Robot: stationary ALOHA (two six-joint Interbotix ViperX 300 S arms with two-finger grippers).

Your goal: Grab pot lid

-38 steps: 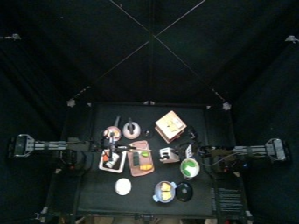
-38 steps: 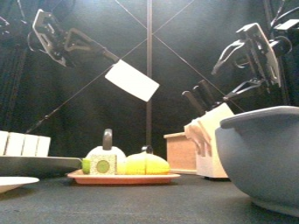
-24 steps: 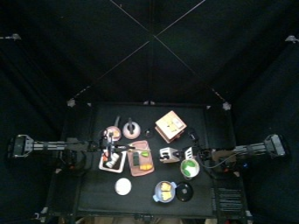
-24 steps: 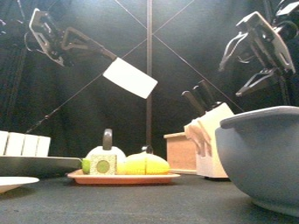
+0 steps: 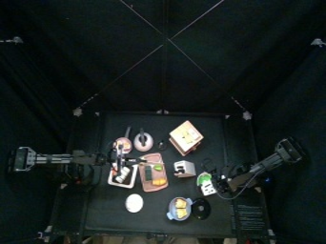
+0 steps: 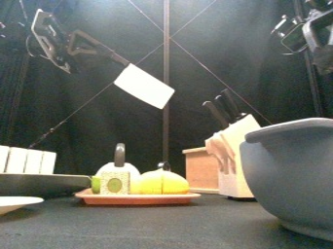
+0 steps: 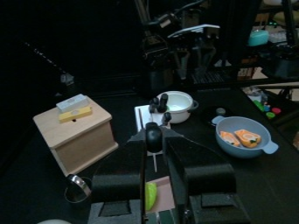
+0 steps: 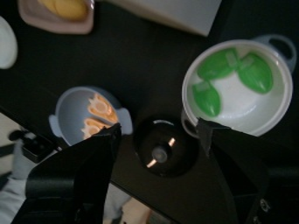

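We see a small black table with kitchen toys all over it. The right black gripper hangs over the table's right side. Its two jaws are spread wide with nothing in them. The left black gripper sits at the left edge with its jaws partly open. The round light blue bowl with two yellow-orange pieces of food in it lies near the front edge. It is a little to the left of the right gripper and nearer to us. A plain white disc lies to the left of the bowl.

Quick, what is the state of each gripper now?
Left gripper: partly open, holding a black-handled tool with a white blade.
Right gripper: open, empty, above a small dark round thing.
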